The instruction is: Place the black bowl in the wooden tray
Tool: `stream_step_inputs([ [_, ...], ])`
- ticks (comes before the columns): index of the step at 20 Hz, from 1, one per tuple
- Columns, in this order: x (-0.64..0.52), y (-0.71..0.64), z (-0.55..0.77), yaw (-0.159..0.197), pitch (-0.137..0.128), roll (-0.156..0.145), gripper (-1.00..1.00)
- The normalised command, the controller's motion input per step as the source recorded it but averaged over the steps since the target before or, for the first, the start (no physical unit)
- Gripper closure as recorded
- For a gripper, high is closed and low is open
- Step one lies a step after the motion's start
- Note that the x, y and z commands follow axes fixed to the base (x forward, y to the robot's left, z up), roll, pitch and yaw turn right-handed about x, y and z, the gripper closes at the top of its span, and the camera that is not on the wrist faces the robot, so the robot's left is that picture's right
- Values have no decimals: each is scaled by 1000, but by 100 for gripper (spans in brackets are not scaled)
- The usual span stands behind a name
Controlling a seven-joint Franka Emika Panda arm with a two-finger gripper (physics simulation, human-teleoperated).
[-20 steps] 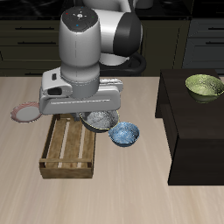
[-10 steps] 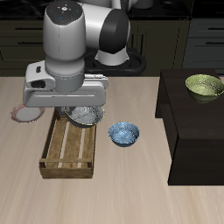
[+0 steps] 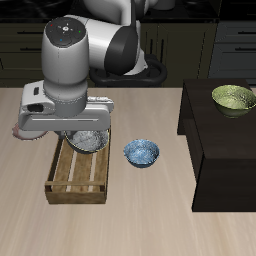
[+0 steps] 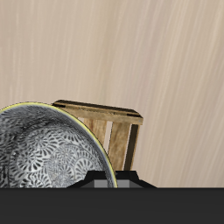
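The bowl (image 3: 86,141) hangs gripped in your closed jaws, above the tray's (image 3: 78,182) back end. Carrying looks done; you have yet to lower and release it.

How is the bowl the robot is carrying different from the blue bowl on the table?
The black bowl has a grey speckled inside; the blue bowl has a blue-and-white pattern. The black bowl hangs under the robot's hand above the wooden tray; the blue bowl sits on the table beside the tray. Both are small, round and upright.
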Motion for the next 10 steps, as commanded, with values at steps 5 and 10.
stream_step_inputs([
  [5, 2, 2, -308, -3, 37, 6, 100],
  [10, -160, 42, -234, -19, -25, 2, 100],
])
